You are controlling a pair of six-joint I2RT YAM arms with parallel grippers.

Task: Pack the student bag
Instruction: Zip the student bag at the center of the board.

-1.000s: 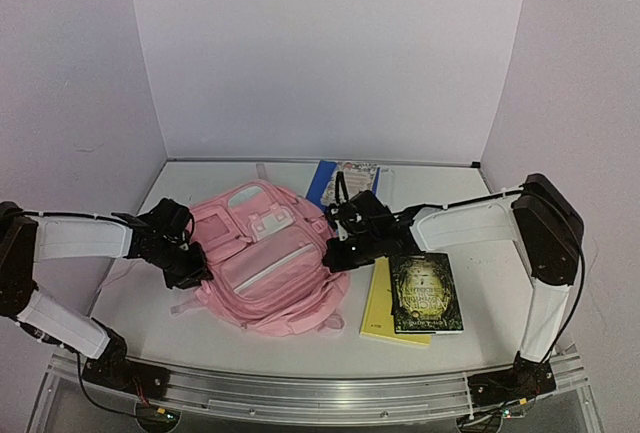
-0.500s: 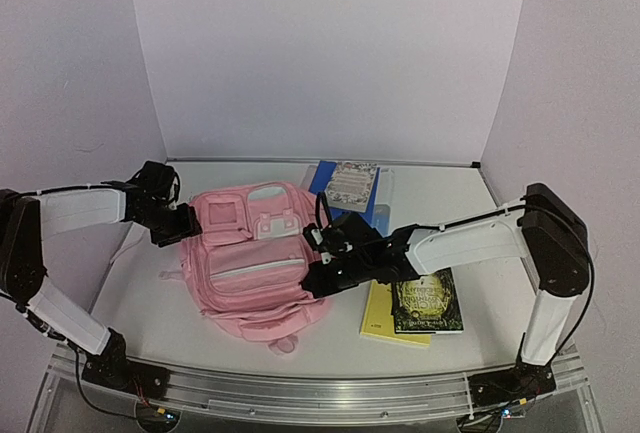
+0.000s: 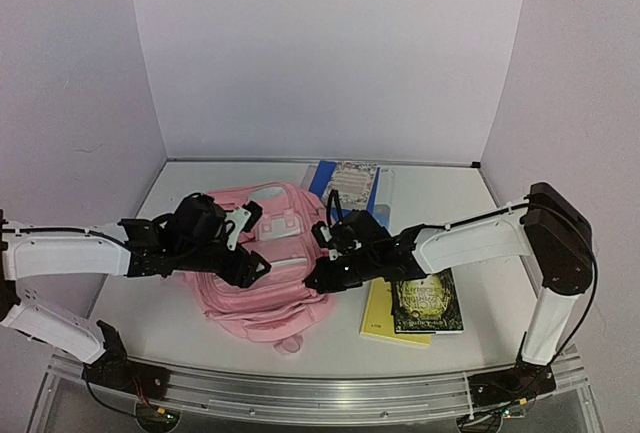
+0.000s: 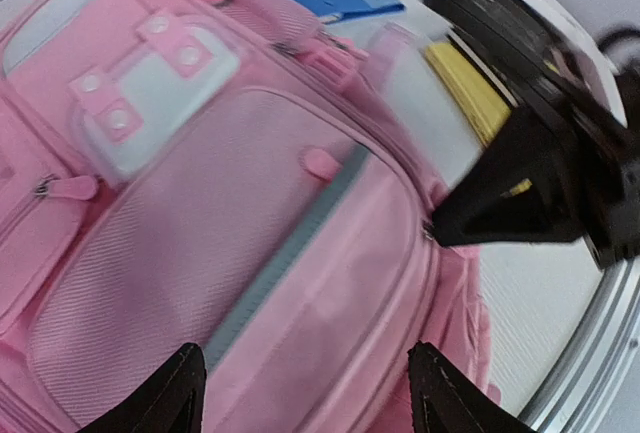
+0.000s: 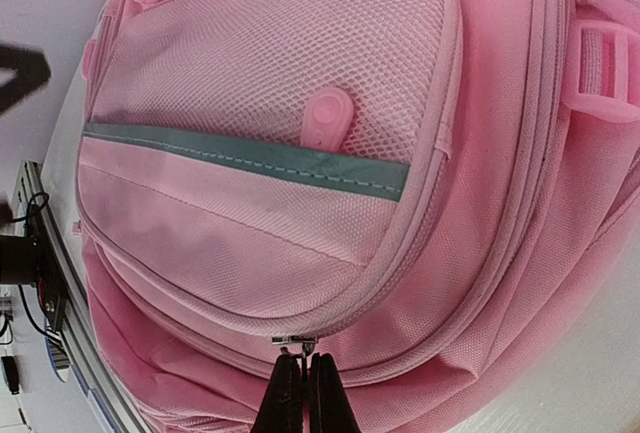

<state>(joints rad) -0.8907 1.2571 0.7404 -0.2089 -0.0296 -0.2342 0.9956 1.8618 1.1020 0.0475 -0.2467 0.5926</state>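
Surface: a white table [image 3: 480, 213] fills the lower half of the top view.
Centre left: the pink student bag [image 3: 262, 298] lies flat on the table, front pockets up.
Lower right of centre: a yellow notebook [image 3: 377, 318] lies flat, just beside the bag.
On the notebook: a dark book [image 3: 425, 303] with a green-gold cover overlaps its right part.
Upper centre: a blue folder [image 3: 321, 179] lies at the table's far edge, a patterned book [image 3: 355, 181] resting on it.

Left arm [image 3: 65, 253] stretched low toward centre, left fingers [image 4: 172, 393] spread wide. Right arm [image 3: 470, 238] reaches inward from raised elbow, right fingers [image 5: 288, 393] pressed together.
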